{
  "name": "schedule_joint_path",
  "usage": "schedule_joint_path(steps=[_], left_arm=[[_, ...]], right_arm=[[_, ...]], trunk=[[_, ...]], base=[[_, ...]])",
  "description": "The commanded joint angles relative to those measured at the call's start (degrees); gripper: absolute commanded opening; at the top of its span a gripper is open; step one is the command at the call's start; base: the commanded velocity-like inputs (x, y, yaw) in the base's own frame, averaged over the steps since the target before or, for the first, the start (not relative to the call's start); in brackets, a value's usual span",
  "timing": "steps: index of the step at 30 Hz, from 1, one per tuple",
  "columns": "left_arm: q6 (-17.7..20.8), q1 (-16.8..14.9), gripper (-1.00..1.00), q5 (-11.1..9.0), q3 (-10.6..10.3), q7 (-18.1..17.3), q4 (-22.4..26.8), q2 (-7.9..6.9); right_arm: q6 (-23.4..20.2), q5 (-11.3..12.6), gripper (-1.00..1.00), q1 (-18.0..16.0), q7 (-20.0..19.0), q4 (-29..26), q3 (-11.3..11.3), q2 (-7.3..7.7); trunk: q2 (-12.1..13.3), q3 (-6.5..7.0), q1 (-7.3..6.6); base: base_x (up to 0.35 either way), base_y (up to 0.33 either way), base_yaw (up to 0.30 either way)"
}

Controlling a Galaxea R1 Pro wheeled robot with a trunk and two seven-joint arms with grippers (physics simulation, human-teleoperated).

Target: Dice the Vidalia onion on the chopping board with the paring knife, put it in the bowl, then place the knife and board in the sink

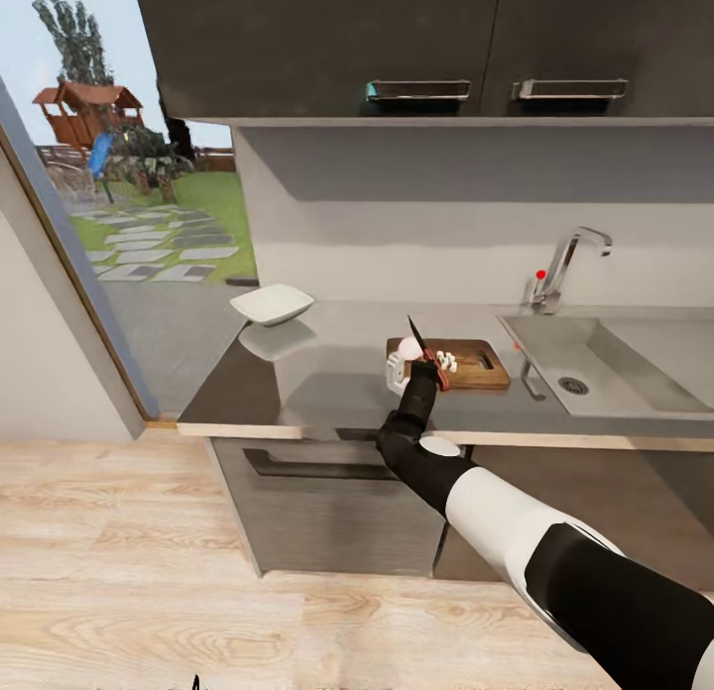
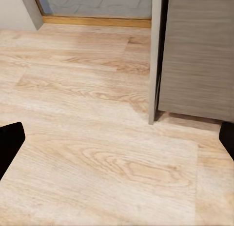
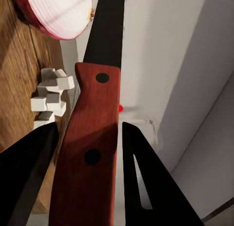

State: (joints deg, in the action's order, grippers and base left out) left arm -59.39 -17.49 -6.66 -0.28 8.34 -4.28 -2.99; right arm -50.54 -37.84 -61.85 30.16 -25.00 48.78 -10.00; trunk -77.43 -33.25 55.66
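Observation:
My right gripper (image 1: 428, 373) is shut on the paring knife (image 1: 424, 351). Its red handle (image 3: 90, 148) sits between the black fingers (image 3: 151, 182), and the dark blade (image 3: 107, 31) points away from me over the chopping board (image 1: 474, 371). A cut piece of the Vidalia onion (image 1: 408, 348), white-faced with pinkish-red skin (image 3: 56, 11), lies at the board's left end beside the blade. A small heap of diced onion (image 1: 446, 358) rests on the board, close to the handle (image 3: 51, 92). The white bowl (image 1: 273, 303) stands on the countertop (image 1: 327, 383) to the left. The sink (image 1: 615, 368) is right of the board. My left gripper (image 2: 118, 141) hangs open over the floor.
A tall chrome tap (image 1: 565, 264) with a red knob stands behind the sink. Dark wall cabinets (image 1: 426, 46) hang above the counter. A glass door (image 1: 129, 194) to the garden is at the left. Wooden floor (image 2: 97, 138) and a grey cabinet side (image 2: 195, 55) lie below my left arm.

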Motion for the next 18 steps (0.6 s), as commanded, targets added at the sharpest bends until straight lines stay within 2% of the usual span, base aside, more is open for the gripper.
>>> schedule_joint_path(steps=[1,14,16,18], left_arm=[[-0.29,-0.09,1.0,-0.28,-0.08,-0.15,-0.2,0.0],[-0.29,-0.09,1.0,-0.28,-0.08,-0.13,-0.2,0.0],[-0.29,-0.09,1.0,-0.28,-0.08,-0.16,-0.2,0.0],[-0.29,-0.09,1.0,-0.28,-0.08,-0.13,-0.2,0.0]], right_arm=[[-0.26,0.22,-1.0,-0.1,0.25,0.12,0.35,0.0],[-0.26,-0.08,-1.0,-0.04,0.46,0.03,0.29,0.0],[-0.26,-0.11,-1.0,-0.05,0.57,-0.69,0.1,0.0],[-0.41,-0.18,-1.0,-0.03,0.7,-3.74,-0.16,0.0]], trunk=[[-0.04,-0.15,0.0],[-0.04,-0.73,0.0],[-0.04,-0.73,0.0],[-0.04,-0.73,0.0]], base=[[0.0,0.0,0.0],[0.0,0.0,0.0],[0.0,0.0,0.0],[0.0,0.0,0.0]])
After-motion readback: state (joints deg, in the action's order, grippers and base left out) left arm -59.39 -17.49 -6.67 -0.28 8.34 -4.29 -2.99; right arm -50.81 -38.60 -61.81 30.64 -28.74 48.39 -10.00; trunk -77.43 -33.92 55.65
